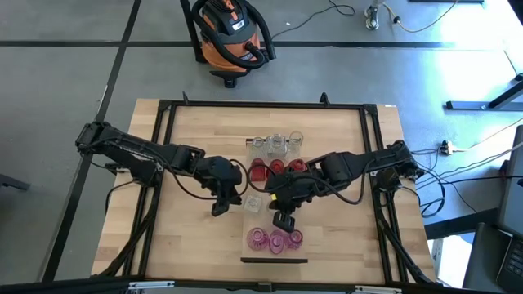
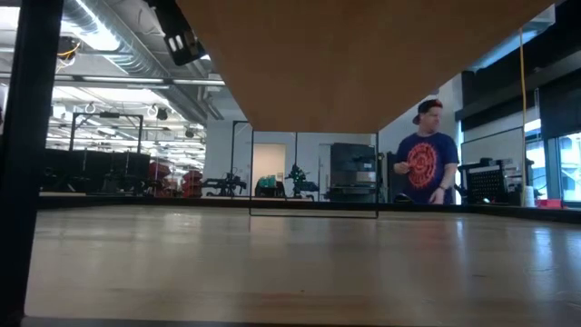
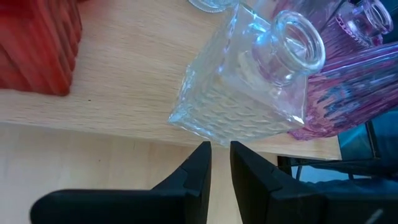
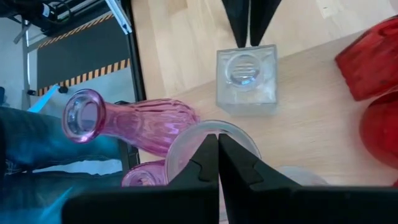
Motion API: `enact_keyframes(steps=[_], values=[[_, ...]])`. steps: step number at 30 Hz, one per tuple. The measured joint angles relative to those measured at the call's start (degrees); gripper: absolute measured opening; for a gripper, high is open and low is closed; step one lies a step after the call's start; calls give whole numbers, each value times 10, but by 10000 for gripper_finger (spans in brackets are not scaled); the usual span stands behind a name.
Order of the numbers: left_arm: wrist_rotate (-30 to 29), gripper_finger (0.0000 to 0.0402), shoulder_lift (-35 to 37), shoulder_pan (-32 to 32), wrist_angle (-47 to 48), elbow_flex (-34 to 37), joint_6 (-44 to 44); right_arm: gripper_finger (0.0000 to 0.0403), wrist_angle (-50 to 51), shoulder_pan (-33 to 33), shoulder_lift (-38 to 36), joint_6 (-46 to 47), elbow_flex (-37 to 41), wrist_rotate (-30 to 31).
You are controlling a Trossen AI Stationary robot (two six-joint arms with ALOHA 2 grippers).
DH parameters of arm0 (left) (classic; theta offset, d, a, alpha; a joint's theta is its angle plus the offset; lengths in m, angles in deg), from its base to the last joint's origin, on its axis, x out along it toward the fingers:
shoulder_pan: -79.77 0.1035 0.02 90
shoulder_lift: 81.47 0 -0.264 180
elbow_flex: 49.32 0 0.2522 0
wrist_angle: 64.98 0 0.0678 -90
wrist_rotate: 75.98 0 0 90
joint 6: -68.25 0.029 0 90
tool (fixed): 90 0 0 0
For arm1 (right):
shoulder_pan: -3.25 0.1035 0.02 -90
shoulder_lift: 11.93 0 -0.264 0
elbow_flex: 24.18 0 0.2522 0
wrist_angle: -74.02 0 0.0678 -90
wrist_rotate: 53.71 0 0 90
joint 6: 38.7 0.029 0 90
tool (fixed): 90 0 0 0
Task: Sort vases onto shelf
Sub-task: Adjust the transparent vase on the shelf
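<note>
The shelf (image 1: 260,220) is a pale plank lying down the table's middle. Standing on it are clear vases (image 1: 275,145) at the far end, red vases (image 1: 268,168) in front of them, and pink vases (image 1: 275,239) at the near end. A clear square vase (image 3: 249,81) stands between the red and pink ones. My left gripper (image 3: 219,148) is at this vase's left side, with a narrow gap between its fingers and nothing in it. My right gripper (image 4: 219,138) is shut and hangs above the rim of a clear round vase, holding nothing. My left gripper's fingertips (image 4: 249,42) come slanting down from the table's left and end right at the clear square vase's left side (image 4: 247,51). I cannot tell whether they touch it. The vase stands upright on the shelf.
A bottle-shaped pink vase (image 4: 134,127) stands close beside my right gripper. The table's black frame (image 1: 163,163) runs along both sides. An orange vacuum (image 1: 233,37) sits on the floor beyond the far edge. A person (image 2: 427,163) stands in the room behind.
</note>
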Motion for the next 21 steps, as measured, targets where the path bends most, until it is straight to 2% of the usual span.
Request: enact_keyframes(steps=[8, 21], values=[[1, 53, 0, 3, 0, 0, 0, 0, 5, -2, 0, 1, 0, 17], [1, 53, 0, 10, 0, 0, 0, 1, 4, -2, 0, 4, 0, -9]])
